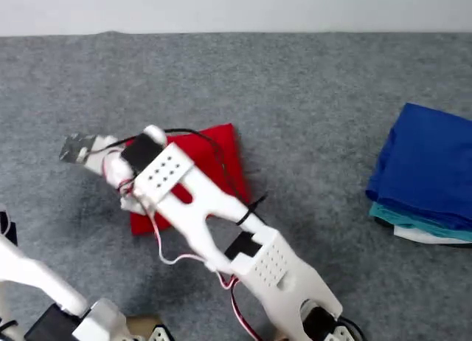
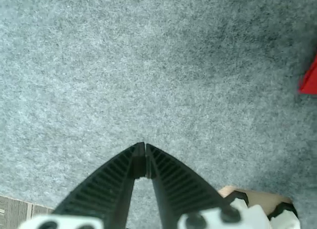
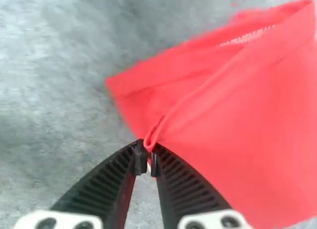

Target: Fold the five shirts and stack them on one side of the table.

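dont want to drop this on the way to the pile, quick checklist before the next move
1. Right gripper shut on the red shirt: ok.
2. Pinch catches every layer of the fold: cannot tell.
3. Red shirt fully folded under the arm: cannot tell.
4. Left gripper off the cloth, over bare table: ok.
5. Stack settled, blue shirt on top: ok.

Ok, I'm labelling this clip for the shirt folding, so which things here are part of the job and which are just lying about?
Part of the job:
red shirt, pinched in the shut right gripper
folded stack: blue shirt, teal shirt, white shirt
left gripper, shut, holding nothing

Just there:
grey table
pale wall behind it
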Tool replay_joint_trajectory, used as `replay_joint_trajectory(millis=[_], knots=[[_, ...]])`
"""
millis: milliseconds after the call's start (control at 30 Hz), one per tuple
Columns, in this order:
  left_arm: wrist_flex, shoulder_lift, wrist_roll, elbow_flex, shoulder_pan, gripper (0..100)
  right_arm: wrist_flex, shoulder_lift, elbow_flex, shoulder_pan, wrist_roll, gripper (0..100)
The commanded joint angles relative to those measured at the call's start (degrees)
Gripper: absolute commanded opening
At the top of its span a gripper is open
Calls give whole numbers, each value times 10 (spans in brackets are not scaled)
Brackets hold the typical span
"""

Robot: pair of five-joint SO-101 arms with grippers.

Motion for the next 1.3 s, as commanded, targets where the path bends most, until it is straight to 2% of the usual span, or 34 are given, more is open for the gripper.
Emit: replay_joint_trajectory(millis=[0,167,233,333,400,567,800,933,1267], knots=[[-4,-25,4,-2,3,7,-7,-20,-31,-23,5,10],[-4,-25,4,-2,3,7,-31,51,-33,-29,5,39],[-4,-25,4,-2,3,7,-23,65,-34,-25,0,118],[-4,-25,4,-2,3,7,7,41,-52,-15,-59,248],[-4,-25,4,-2,3,7,23,17,-74,-4,-74,285],[-4,-25,4,-3,4,7,24,-60,-82,73,-74,270],[-4,-25,4,-3,7,7,24,-89,38,203,-68,6],[-4,-25,4,0,19,7,24,-87,109,228,-60,8],[-4,-25,4,0,27,7,27,9,118,266,-58,9]])
